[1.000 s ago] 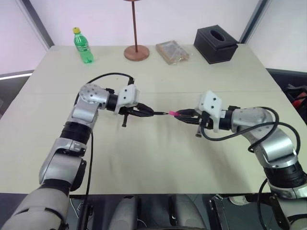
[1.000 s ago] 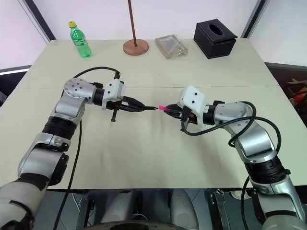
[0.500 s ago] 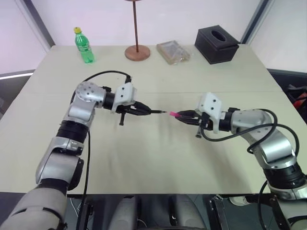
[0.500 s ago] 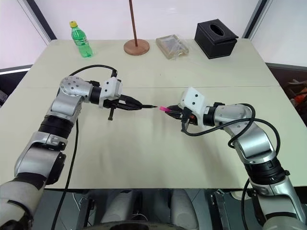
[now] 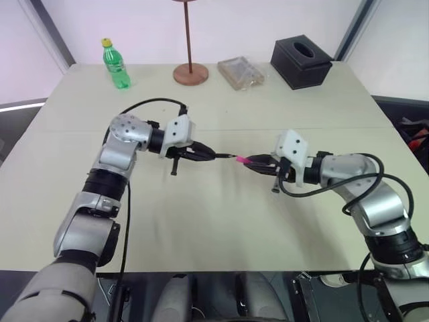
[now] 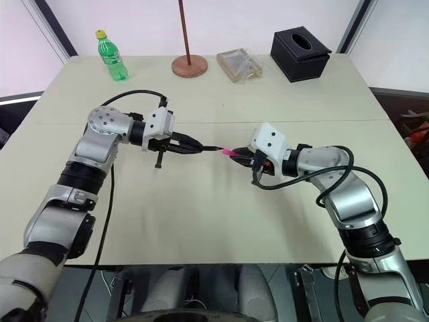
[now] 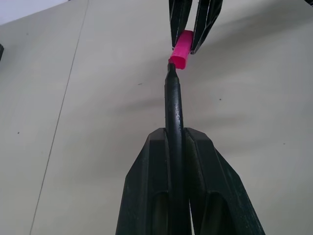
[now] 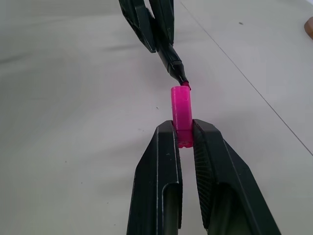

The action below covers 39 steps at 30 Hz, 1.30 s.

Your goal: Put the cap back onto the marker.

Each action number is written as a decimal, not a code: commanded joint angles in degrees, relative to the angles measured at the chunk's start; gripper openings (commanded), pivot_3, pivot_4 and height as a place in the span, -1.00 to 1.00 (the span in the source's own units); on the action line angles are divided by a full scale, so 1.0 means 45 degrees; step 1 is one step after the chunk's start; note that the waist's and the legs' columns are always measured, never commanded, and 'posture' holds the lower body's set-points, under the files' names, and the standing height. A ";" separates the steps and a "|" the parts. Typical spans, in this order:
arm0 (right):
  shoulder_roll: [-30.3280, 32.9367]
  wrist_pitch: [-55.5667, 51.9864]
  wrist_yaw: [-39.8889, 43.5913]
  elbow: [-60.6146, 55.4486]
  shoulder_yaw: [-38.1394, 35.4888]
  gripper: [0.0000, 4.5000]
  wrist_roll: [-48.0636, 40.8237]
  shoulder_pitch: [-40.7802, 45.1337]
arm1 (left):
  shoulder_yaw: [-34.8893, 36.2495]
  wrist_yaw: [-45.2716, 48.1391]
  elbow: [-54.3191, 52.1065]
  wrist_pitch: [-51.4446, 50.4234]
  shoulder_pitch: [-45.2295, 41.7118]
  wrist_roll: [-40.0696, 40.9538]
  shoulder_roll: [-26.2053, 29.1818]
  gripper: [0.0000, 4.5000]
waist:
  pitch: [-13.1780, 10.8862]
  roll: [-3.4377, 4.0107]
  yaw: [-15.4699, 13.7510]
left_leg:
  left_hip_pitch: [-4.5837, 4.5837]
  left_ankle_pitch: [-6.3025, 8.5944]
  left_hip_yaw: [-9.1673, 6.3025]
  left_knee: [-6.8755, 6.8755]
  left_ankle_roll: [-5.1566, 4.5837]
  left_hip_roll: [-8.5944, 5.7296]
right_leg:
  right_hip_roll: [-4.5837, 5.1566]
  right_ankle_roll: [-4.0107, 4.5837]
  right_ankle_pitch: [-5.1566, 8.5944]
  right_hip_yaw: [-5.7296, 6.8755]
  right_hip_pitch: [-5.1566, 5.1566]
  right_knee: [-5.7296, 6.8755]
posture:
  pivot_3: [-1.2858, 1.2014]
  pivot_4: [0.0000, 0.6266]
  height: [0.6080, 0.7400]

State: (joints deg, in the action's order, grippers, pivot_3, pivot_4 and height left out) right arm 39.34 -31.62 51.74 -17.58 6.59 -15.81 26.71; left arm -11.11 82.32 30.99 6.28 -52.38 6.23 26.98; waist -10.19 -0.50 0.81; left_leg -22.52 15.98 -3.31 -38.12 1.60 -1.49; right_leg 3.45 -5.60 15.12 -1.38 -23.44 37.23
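- Here, the left gripper [image 7: 173, 142] is clamped tight on the black marker [image 7: 173, 105], which sticks out past its fingers above the beige table [image 5: 201, 228].
- The right gripper [image 8: 183, 134] is pinched closed on the bright pink cap [image 8: 180, 111], gripping its rear end, open end facing the marker.
- The marker's tip sits right at the cap's open mouth; whether it has entered cannot be told.
- Beyond the marker, at the table's far edge, stand a green bottle [image 5: 116, 64], a brown rod on a round base [image 5: 190, 70], a clear packet [image 5: 240, 72] and a black tissue box [image 5: 301, 62].
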 commanded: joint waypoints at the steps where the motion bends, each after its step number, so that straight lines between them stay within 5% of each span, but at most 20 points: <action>1: -0.0134 0.0325 -0.0035 -0.0149 0.0065 -0.97 0.0038 0.0293 | 0.0000 0.0064 -0.0667 -0.0085 -0.0038 0.0237 0.0007 -1.00 | 0.0000 0.0000 0.0000 | 0.0000 0.0000 0.0000 0.0000 0.0000 0.0000 | 0.0000 0.0000 0.0000 0.0000 0.0000 0.0000 | 0.03 -0.52 1.00; 16: -0.0190 0.0490 0.0113 0.0017 0.0110 -0.97 0.0148 0.0427 | -0.0140 0.0075 -0.0745 -0.0055 -0.0007 0.0154 -0.0026 -1.00 | 0.0000 0.0000 -0.0001 | 0.0000 0.0000 0.0000 0.0000 0.0000 0.0000 | 0.0000 0.0000 0.0000 0.0000 0.0000 0.0000 | 0.03 -0.52 1.00; 30: -0.0098 0.0903 0.1220 0.0909 0.0628 -0.97 0.0376 0.0706 | -0.0956 -0.0875 0.1445 0.4437 -0.1137 -0.1641 -0.0529 -1.00 | 0.0000 0.0000 0.0004 | 0.0000 0.0000 0.0002 0.0000 0.0000 -0.0002 | 0.0000 0.0000 0.0000 0.0000 -0.0001 -0.0001 | 0.03 -0.52 1.00; 39: -0.0401 0.1085 0.1226 0.1091 0.0915 -0.97 0.0669 0.1203 | -0.1112 -0.0928 0.1353 0.4769 -0.0993 -0.1720 -0.0728 -1.00 | 0.0000 0.0000 -0.0002 | 0.0000 0.0000 0.0001 0.0000 0.0000 -0.0002 | -0.0001 0.0000 0.0000 0.0001 -0.0001 0.0000 | 0.03 -0.52 1.00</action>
State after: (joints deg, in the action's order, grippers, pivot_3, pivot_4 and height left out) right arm 38.70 -28.72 56.91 -10.95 10.44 -11.98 29.83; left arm -15.91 78.74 38.24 27.31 -55.46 -2.12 24.64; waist -10.19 -0.50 0.80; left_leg -22.53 15.98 -3.31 -38.12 1.60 -1.50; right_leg 3.45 -5.60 15.12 -1.37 -23.44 37.23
